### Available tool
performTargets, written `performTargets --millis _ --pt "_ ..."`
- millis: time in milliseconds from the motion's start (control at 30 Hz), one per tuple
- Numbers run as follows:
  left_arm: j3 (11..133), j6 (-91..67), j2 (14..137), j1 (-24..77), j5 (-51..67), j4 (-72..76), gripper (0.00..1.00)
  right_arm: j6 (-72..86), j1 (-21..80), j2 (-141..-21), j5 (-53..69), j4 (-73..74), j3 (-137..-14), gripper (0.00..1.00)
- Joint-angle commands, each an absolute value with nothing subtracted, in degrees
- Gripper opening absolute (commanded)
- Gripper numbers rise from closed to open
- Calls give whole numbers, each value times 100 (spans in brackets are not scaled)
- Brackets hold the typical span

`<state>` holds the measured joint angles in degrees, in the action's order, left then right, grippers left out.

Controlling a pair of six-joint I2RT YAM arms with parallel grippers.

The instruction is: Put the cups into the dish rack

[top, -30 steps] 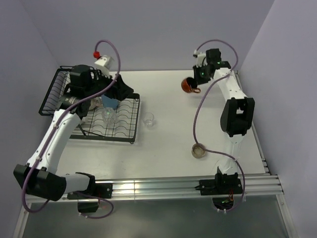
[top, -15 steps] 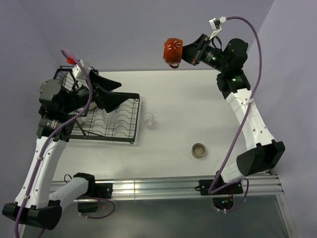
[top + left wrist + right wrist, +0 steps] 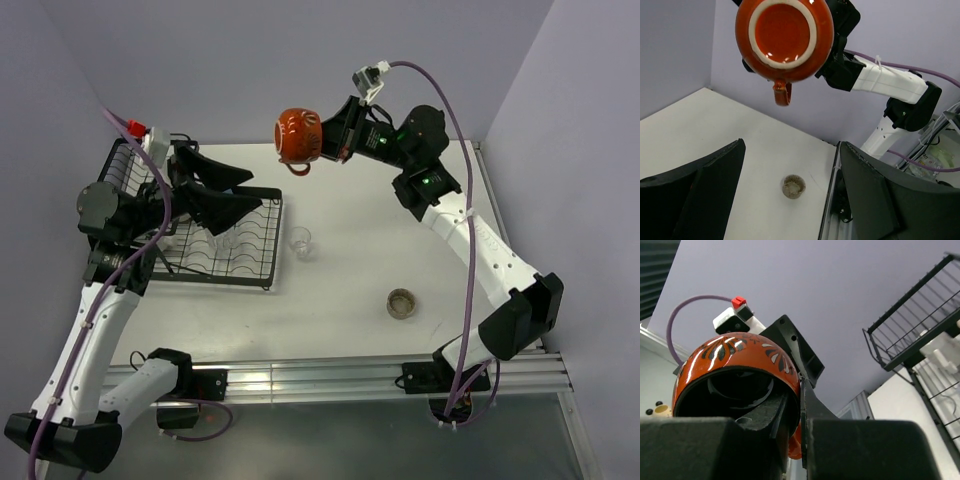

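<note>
My right gripper (image 3: 326, 140) is shut on the rim of the dark orange cup (image 3: 299, 136), one finger inside and one outside, holding it on its side high above the table's far middle. The left wrist view shows the cup's base (image 3: 784, 39) and handle; the right wrist view shows its patterned wall (image 3: 735, 352) at my gripper (image 3: 801, 405). My left gripper (image 3: 245, 190) is open and empty, raised over the black dish rack (image 3: 255, 262) and pointing right. A clear glass (image 3: 299, 242) stands right of the rack. The low brownish cup (image 3: 401, 302) (image 3: 793, 186) stands near front right.
A clear glass (image 3: 226, 240) stands on the rack's slotted tray, partly behind my left fingers. The rack's taller basket (image 3: 112, 168) is at far left, also in the right wrist view (image 3: 920, 325). The two arms face each other closely above the rack's right edge. Walls close in behind and at both sides.
My right arm has lifted the orange cup off the far right of the table and swung it left and up. My left arm has risen off the rack and points right.
</note>
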<state>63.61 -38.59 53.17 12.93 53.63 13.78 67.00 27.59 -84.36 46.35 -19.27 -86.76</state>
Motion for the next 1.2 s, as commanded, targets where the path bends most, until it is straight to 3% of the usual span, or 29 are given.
performTargets --millis 0,333,500,1167 --pt "6731 -3614 5387 1494 4905 1102 84 6943 2926 -8121 4360 -2347 -8613 0" --pt "7101 -3278 5756 2092 3780 343 81 6864 3269 -8332 4289 -2408 -8824 0" --pt "7216 -3366 5888 2153 3779 421 80 6803 3340 -8341 4289 -2382 -8772 0" --pt "7251 -3691 6029 2417 4324 1107 49 6768 3515 -8552 4307 -2452 -8657 0"
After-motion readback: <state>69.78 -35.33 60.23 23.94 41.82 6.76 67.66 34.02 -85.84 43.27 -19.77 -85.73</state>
